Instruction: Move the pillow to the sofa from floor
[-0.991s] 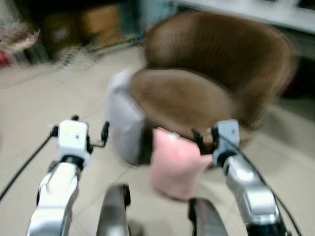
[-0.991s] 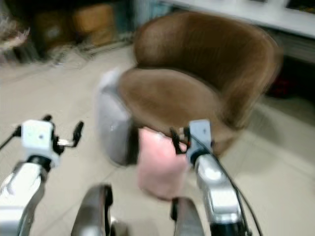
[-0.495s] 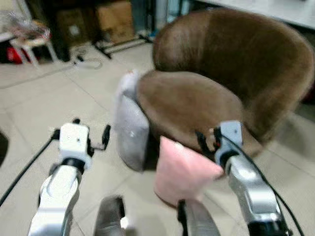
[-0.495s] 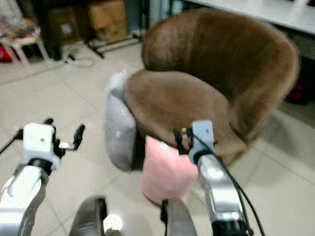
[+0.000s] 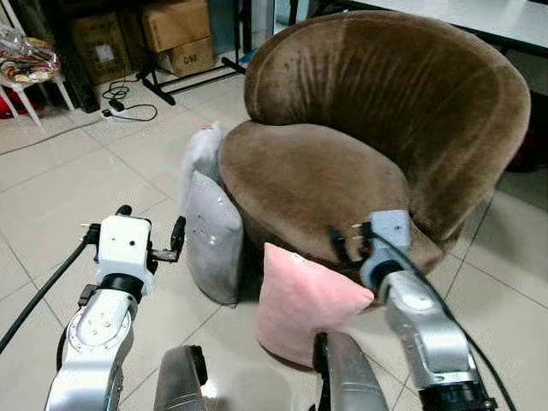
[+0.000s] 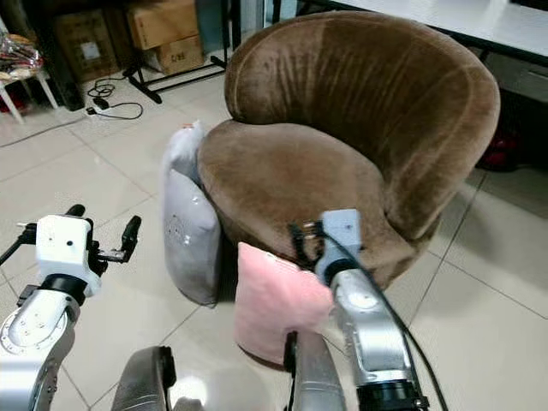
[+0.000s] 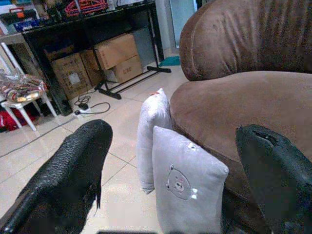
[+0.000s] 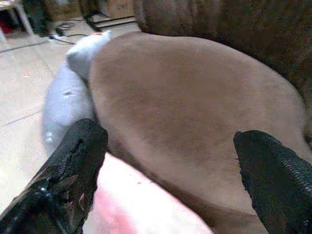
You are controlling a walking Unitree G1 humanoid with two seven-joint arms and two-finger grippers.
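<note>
A brown sofa [image 5: 360,128] stands on the tiled floor [image 5: 51,197]. Two grey pillows [image 5: 212,231] lean against its left side. A pink pillow [image 5: 300,304] stands on the floor, touching the sofa front. The right gripper [image 8: 165,170] is wide open just above it. The left gripper [image 7: 170,165] is raised, also wide open.

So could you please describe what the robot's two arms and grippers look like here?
Both arms are smooth silver metal tubes with dark joint rings. The left gripper has a white boxy housing, the right gripper a pale blue-grey one. Each carries two long black fingers with a finely textured surface. A black cable trails back along each arm.
</note>
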